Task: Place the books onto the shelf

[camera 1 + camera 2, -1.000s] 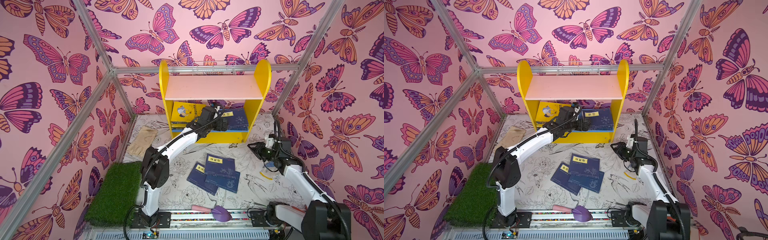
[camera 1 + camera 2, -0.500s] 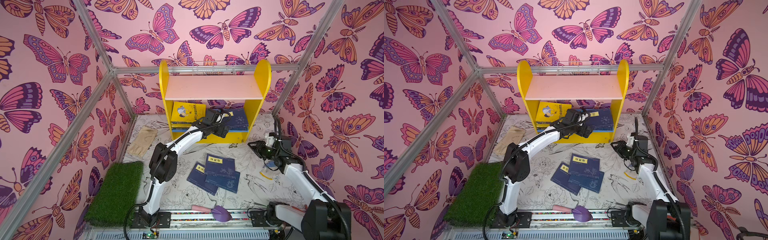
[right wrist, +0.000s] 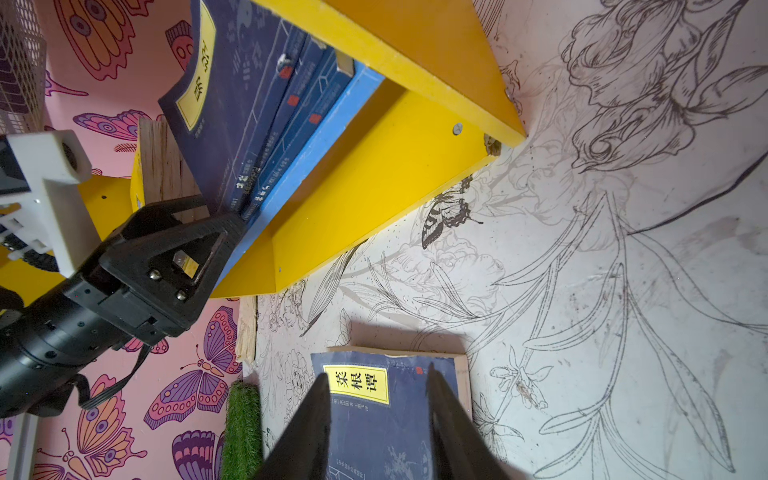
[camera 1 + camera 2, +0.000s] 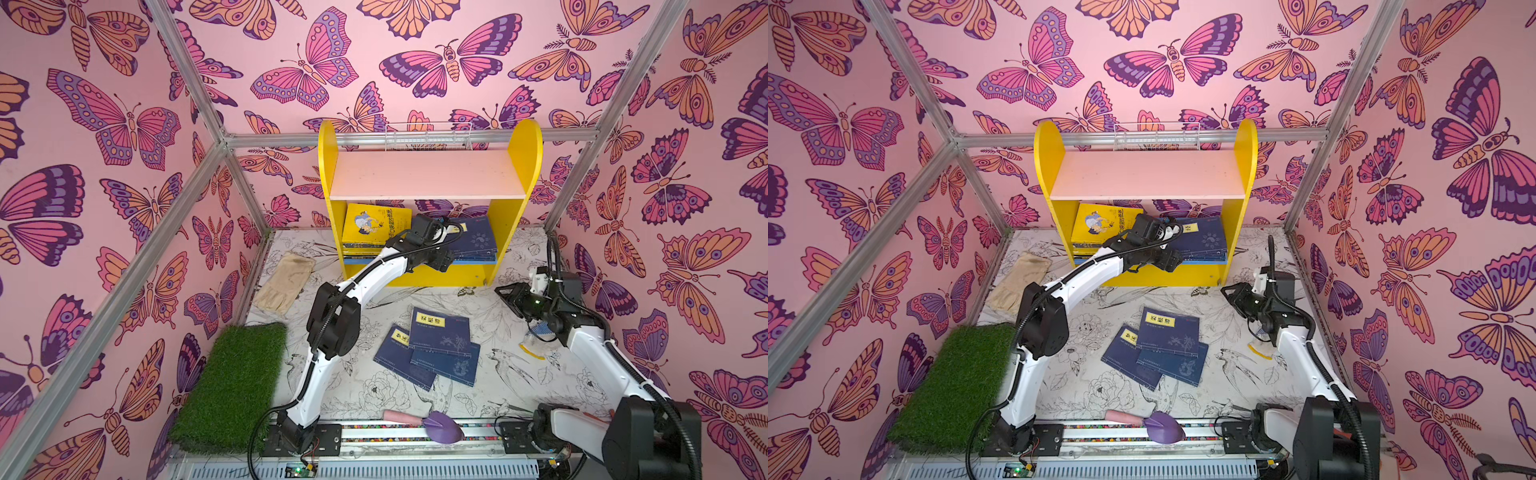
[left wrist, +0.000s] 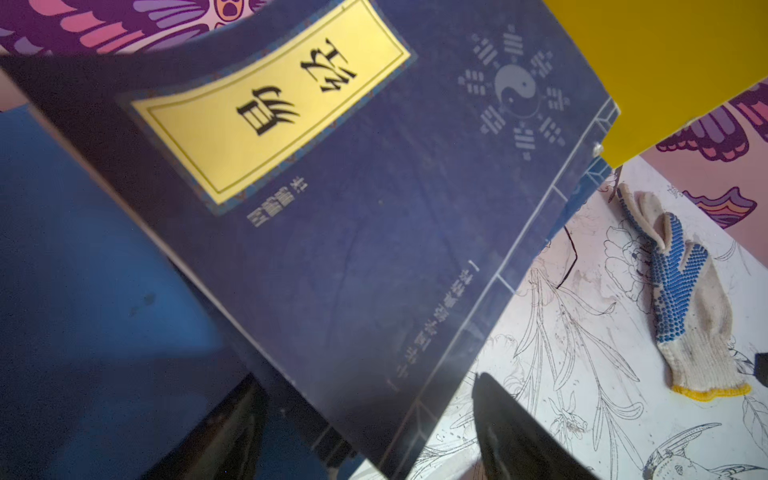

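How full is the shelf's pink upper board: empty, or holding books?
Empty. In both top views the pink upper board is bare; the shelved books lie on the blue lower board.

Bright, even light, soft shadows in both top views; navy book [image 5: 353,232] blurred, dim at left wrist.

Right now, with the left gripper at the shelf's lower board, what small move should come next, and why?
Probably close the left gripper's jaws. Its jaws stand apart around a corner of the navy book, which already lies in the shelf.
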Tool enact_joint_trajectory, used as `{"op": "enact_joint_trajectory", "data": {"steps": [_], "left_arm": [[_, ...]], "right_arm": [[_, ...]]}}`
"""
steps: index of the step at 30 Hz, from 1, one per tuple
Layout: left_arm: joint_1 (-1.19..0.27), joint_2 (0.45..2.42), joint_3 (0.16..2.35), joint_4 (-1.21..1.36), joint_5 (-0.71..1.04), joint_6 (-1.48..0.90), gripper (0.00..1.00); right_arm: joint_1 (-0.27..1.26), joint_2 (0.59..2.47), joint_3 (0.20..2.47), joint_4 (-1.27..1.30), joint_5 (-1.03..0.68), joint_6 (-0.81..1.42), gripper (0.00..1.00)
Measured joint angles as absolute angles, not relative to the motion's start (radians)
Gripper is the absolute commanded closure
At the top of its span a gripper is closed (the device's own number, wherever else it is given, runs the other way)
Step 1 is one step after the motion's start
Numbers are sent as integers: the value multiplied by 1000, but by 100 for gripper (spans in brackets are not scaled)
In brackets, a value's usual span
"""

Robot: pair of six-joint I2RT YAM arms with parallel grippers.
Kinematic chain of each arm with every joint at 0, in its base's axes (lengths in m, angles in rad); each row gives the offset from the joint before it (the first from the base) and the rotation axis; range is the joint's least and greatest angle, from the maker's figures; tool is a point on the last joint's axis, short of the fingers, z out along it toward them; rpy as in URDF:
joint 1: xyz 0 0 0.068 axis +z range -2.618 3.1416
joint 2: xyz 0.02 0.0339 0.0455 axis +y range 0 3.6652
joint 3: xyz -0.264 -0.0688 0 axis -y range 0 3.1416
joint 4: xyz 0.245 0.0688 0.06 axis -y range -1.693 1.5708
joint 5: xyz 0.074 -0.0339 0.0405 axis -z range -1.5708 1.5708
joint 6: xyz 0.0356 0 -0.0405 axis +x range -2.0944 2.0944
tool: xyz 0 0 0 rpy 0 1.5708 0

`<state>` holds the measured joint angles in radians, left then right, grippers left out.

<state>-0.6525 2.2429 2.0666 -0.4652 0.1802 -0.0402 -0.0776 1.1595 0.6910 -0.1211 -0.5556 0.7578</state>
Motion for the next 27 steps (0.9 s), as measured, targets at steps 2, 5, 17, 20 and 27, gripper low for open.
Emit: {"op": "enact_joint_trajectory", "data": {"steps": [2, 5, 17, 20, 27], "left_arm": [[-650, 2243, 2069, -472, 181, -32, 28], [-648, 2243, 2071, -481, 186, -19, 35], [-635, 2262, 2105, -511, 212, 40, 53], [-635, 2267, 2114, -518, 213, 51, 51], [-635, 2269, 2122, -525, 202, 75, 48]], "right_arm": [[-78, 1159, 691, -121, -556, 758, 63], [-78, 1159, 691, -121, -556, 758, 63], [-78, 1159, 691, -121, -562, 758, 63], [-78, 1159, 691, -122, -562, 758, 63], [-78, 1159, 691, -125, -559, 758, 63]]}}
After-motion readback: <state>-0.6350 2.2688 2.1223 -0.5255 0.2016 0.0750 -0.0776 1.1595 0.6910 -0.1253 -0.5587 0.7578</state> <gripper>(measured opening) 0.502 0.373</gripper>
